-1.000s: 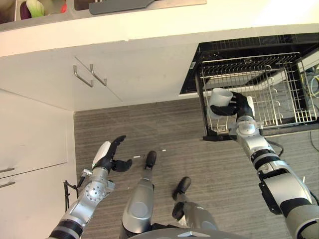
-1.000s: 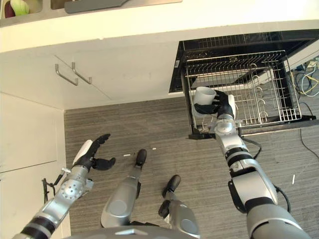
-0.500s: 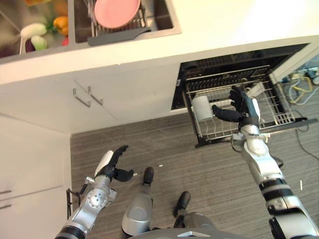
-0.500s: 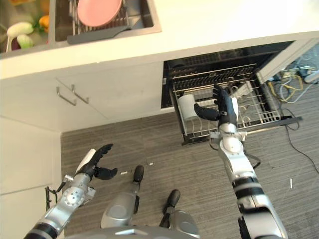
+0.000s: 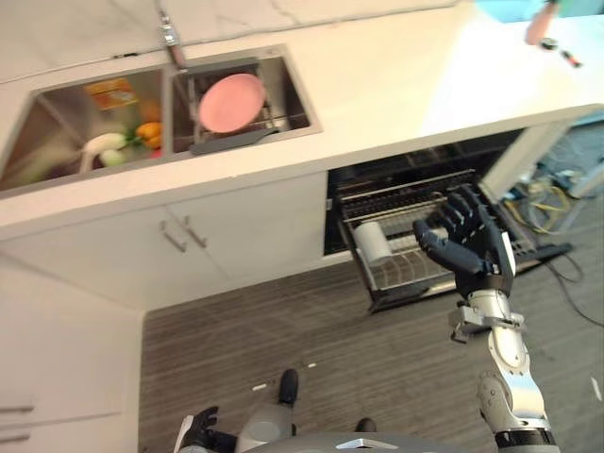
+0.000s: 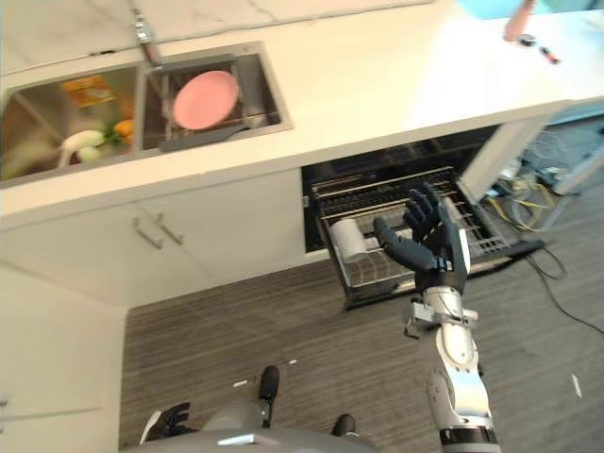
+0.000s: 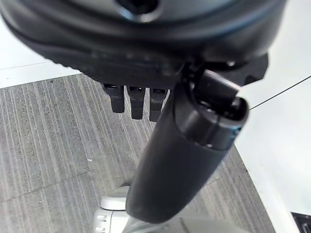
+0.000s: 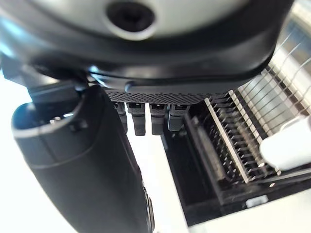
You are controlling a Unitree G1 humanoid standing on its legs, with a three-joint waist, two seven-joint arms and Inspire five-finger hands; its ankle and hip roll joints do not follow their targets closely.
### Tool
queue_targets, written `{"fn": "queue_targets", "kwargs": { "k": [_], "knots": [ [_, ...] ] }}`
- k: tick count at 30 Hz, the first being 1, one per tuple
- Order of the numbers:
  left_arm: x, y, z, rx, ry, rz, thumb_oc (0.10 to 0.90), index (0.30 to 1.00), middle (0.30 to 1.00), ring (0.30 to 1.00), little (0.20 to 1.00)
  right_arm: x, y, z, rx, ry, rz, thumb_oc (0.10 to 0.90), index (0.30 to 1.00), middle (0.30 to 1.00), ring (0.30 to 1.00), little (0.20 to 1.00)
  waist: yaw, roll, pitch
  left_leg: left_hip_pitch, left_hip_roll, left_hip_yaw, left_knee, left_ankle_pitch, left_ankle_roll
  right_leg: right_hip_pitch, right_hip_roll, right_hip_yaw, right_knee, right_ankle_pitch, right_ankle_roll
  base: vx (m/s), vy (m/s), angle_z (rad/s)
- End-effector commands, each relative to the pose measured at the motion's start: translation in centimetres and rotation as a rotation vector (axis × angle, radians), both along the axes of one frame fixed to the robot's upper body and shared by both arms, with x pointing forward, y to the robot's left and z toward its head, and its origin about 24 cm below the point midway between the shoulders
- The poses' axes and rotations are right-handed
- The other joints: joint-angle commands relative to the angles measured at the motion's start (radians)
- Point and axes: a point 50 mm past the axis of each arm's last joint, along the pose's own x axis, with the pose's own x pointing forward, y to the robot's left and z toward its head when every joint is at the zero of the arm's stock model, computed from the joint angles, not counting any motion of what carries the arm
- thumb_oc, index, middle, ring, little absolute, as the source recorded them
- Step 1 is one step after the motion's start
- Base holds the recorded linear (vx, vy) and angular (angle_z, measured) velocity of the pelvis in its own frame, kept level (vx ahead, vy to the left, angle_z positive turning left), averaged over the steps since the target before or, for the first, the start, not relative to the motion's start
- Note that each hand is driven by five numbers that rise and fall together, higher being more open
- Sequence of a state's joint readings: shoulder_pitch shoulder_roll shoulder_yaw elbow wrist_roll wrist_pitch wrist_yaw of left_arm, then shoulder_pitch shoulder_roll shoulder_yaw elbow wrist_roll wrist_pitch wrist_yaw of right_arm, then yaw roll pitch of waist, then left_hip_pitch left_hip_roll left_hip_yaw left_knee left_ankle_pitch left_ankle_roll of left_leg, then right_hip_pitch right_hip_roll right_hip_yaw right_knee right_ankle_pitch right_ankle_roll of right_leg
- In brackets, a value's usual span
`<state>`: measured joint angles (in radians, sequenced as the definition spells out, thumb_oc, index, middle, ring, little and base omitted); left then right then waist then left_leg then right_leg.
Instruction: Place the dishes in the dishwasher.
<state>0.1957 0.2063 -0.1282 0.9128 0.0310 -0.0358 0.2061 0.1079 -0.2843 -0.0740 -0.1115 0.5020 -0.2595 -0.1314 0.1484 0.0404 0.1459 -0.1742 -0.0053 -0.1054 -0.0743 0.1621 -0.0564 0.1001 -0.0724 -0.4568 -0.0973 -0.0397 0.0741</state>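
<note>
A white cup (image 5: 375,243) lies on its side at the left end of the pulled-out dishwasher rack (image 5: 415,274), and it also shows as a white cup (image 8: 290,145) in the right wrist view. My right hand (image 5: 472,247) is raised in front of the rack with fingers spread, open and holding nothing, a little right of the cup. A pink plate (image 5: 231,102) stands in a dark drainer in the right sink basin (image 5: 300,94). My left hand (image 5: 196,434) hangs low over the floor, open and holding nothing.
The left sink basin (image 5: 38,151) holds vegetables (image 5: 123,142) and a box. A white counter (image 5: 396,85) runs above the dishwasher, with white cabinets (image 5: 236,236) to its left. Cables (image 5: 547,198) lie on the floor at the right. The dishwasher door edge (image 5: 505,160) runs along the front of the rack.
The camera has tilted up, bringing the sink and counter into view. My right hand has let go of the cup, which stays in the rack, and pulled back. My left arm has dropped lower.
</note>
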Motion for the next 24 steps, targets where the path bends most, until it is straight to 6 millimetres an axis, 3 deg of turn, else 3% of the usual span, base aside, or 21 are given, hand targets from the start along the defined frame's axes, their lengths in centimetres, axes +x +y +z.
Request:
{"fn": "queue_targets", "kwargs": {
  "k": [1, 2, 3, 4, 9, 10, 12, 13, 14, 15, 16, 17, 20, 21, 22, 23, 24],
  "knots": [
    [4.3, 1.5, 1.4, 0.054, -0.115, -0.088, 0.8, 0.9, 0.9, 0.9, 0.9, 0.6, 1.0, 8.8, -0.17, -0.447, 0.014, 0.8, 0.9, 0.9, 0.9, 0.9, 0.018, -0.037, 0.025, 0.019, 0.019, 0.086, -0.009, -0.034, -0.053, -0.043, -0.067, 0.005, 0.015, 0.037, 0.047, -0.06, 0.037, 1.63],
    [4.3, 1.5, 1.4, 0.053, -0.115, -0.088, 0.8, 0.9, 0.9, 0.9, 0.9, 0.6, 1.0, 8.8, -0.171, -0.447, 0.014, 0.8, 0.9, 0.9, 0.9, 0.9, 0.017, -0.037, 0.024, 0.017, 0.019, 0.085, -0.009, -0.033, -0.053, -0.045, -0.067, 0.003, 0.015, 0.038, 0.047, -0.03, 0.06, 1.2],
    [4.3, 1.2, 1.3, 0.055, -0.102, -0.115, 0.8, 0.9, 0.9, 0.9, 0.9, 0.7, 0.9, 9.3, -0.186, -0.465, 0.001, 0.8, 0.9, 0.9, 0.9, 0.9, 0.002, -0.032, 0.024, 0.013, 0.028, 0.161, 0.002, -0.036, -0.041, -0.036, -0.077, -0.025, 0.016, 0.032, 0.05, 0.05, 0.163, 1.05],
    [4.5, 0.8, 1.3, 0.075, -0.1, -0.186, 0.8, 0.9, 0.9, 0.9, 0.9, 0.4, 0.6, 10.6, -0.254, -0.514, -0.067, 0.8, 0.9, 0.9, 0.9, 0.9, -0.034, -0.02, 0.008, 0.005, 0.055, 0.312, -0.005, -0.038, -0.02, -0.028, -0.087, -0.067, 0.019, 0.029, 0.058, 0.12, 0.222, 0.91],
    [3.2, 0.5, 0.8, 0.129, -0.033, -0.356, 0.8, 0.9, 0.9, 0.9, 0.9, 0.3, 1.1, 10.8, -0.28, -0.529, -0.095, 0.8, 0.9, 0.9, 0.9, 0.9, -0.029, -0.011, -0.01, 0.052, 0.019, 0.341, -0.013, -0.075, 0.011, -0.004, -0.129, -0.087, 0.104, 0.013, 0.067, 0.18, 0.24, 0.52],
    [2.6, 0.7, 0.6, 0.14, -0.005, -0.401, 0.8, 0.9, 0.9, 0.9, 0.9, 0.0, 1.4, 11.0, -0.343, -0.544, -0.117, 0.8, 0.9, 0.9, 0.9, 0.9, -0.045, -0.007, -0.01, 0.096, 0.008, 0.349, -0.013, -0.11, 0.035, -0.032, -0.175, -0.082, 0.274, 0.015, 0.072, 0.22, 0.294, 0.13],
    [1.9, 1.2, 0.4, 0.158, 0.025, -0.38, 0.8, 0.9, 0.9, 0.9, 0.9, -0.1, 1.3, 10.5, -0.321, -0.519, -0.11, 0.8, 0.9, 0.9, 0.9, 0.9, -0.091, 0.0, 0.012, 0.153, 0.003, 0.338, -0.013, -0.137, 0.06, -0.12, -0.207, 0.011, 0.483, 0.061, 0.088, 0.23, 0.327, 0.06],
    [2.1, 1.2, 0.6, 0.165, 0.01, -0.375, 0.8, 0.9, 0.9, 0.9, 0.9, -0.1, 1.3, 10.2, -0.308, -0.507, -0.113, 0.8, 0.9, 0.9, 0.9, 0.9, -0.111, 0.011, 0.026, 0.178, 0.006, 0.327, -0.013, -0.148, 0.068, -0.17, -0.185, 0.069, 0.566, 0.059, 0.092, 0.1, 0.174, 0.1],
    [2.1, 1.2, 0.6, 0.165, 0.009, -0.375, 0.8, 0.9, 0.9, 0.9, 0.9, -0.1, 1.3, 10.2, -0.309, -0.507, -0.112, 0.8, 0.9, 0.9, 0.9, 0.9, -0.107, 0.014, 0.024, 0.173, 0.009, 0.331, -0.013, -0.144, 0.068, -0.178, -0.182, 0.073, 0.567, 0.064, 0.089, 0.1, 0.123, 0.19],
    [2.7, 1.5, 0.9, 0.196, -0.022, -0.332, 0.8, 0.9, 0.9, 0.9, 0.9, -0.1, 1.4, 10.0, -0.308, -0.501, -0.111, 0.8, 0.9, 0.9, 0.9, 0.9, -0.118, 0.018, 0.032, 0.191, 0.012, 0.317, -0.013, -0.153, 0.07, -0.225, -0.137, 0.13, 0.604, 0.042, 0.089, 0.11, 0.051, 0.21],
    [1.6, 1.8, 0.4, 0.165, 0.023, -0.239, 0.8, 0.9, 0.9, 0.9, 0.9, -0.4, 0.9, 10.1, -0.339, -0.496, -0.136, 0.8, 0.9, 0.9, 0.9, 0.9, -0.14, 0.015, 0.04, 0.209, 0.006, 0.288, -0.013, -0.161, 0.068, -0.269, -0.069, 0.205, 0.609, 0.014, 0.086, 0.24, 0.028, 0.04],
    [0.9, 1.1, -0.2, 0.124, 0.05, -0.199, 0.8, 0.9, 0.9, 0.9, 0.9, -0.8, 0.2, 10.1, -0.356, -0.479, -0.156, 0.8, 0.9, 0.9, 0.9, 0.9, -0.153, 0.011, 0.042, 0.223, -0.002, 0.261, -0.013, -0.167, 0.065, -0.309, -0.008, 0.258, 0.536, 0.007, 0.066, 0.26, -0.06, 0.05],
    [1.2, 1.3, -0.1, 0.11, 0.036, -0.124, 0.8, 0.9, 0.9, 0.9, 0.9, -1.4, -0.8, 10.2, -0.345, -0.482, -0.213, 0.8, 0.9, 0.9, 0.9, 0.9, -0.157, -0.018, 0.033, 0.234, -0.012, 0.241, -0.013, -0.183, 0.054, -0.312, -0.026, 0.273, 0.313, 0.049, 0.061, 0.18, -0.132, 0.22],
    [1.2, 1.3, -0.1, 0.11, 0.036, -0.124, 0.8, 0.9, 0.9, 0.9, 0.9, -1.4, -0.8, 10.2, -0.345, -0.482, -0.213, 0.8, 0.9, 0.9, 0.9, 0.9, -0.157, -0.018, 0.033, 0.234, -0.012, 0.241, -0.013, -0.183, 0.054, -0.312, -0.026, 0.273, 0.313, 0.049, 0.061, 0.15, -0.119, 0.19],
    [0.8, 1.6, -0.3, 0.108, 0.056, -0.095, 0.8, 0.9, 0.9, 0.9, 0.9, -1.4, -1.2, 10.2, -0.346, -0.479, -0.237, 0.8, 0.9, 0.9, 0.9, 0.9, -0.161, -0.023, 0.028, 0.243, -0.007, 0.23, -0.013, -0.192, 0.048, -0.314, -0.031, 0.27, 0.23, 0.084, 0.071, 0.19, -0.133, 0.13],
    [0.5, 1.8, -0.3, 0.113, 0.075, -0.1, 0.8, 0.9, 0.9, 0.9, 0.9, -1.5, -1.7, 10.1, -0.351, -0.464, -0.267, 0.8, 0.9, 0.9, 0.9, 0.9, -0.171, -0.034, 0.024, 0.256, -0.002, 0.207, -0.013, -0.198, 0.041, -0.307, -0.037, 0.315, 0.21, 0.106, 0.083, 0.19, -0.133, 0.13],
    [0.5, 1.8, -0.3, 0.113, 0.075, -0.1, 0.8, 0.9, 0.9, 0.9, 0.9, -1.5, -1.7, 10.1, -0.351, -0.464, -0.267, 0.8, 0.9, 0.9, 0.9, 0.9, -0.171, -0.034, 0.024, 0.256, -0.002, 0.207, -0.013, -0.198, 0.041, -0.307, -0.037, 0.315, 0.21, 0.106, 0.083, 0.13, -0.114, 0.11]
  ]
}}
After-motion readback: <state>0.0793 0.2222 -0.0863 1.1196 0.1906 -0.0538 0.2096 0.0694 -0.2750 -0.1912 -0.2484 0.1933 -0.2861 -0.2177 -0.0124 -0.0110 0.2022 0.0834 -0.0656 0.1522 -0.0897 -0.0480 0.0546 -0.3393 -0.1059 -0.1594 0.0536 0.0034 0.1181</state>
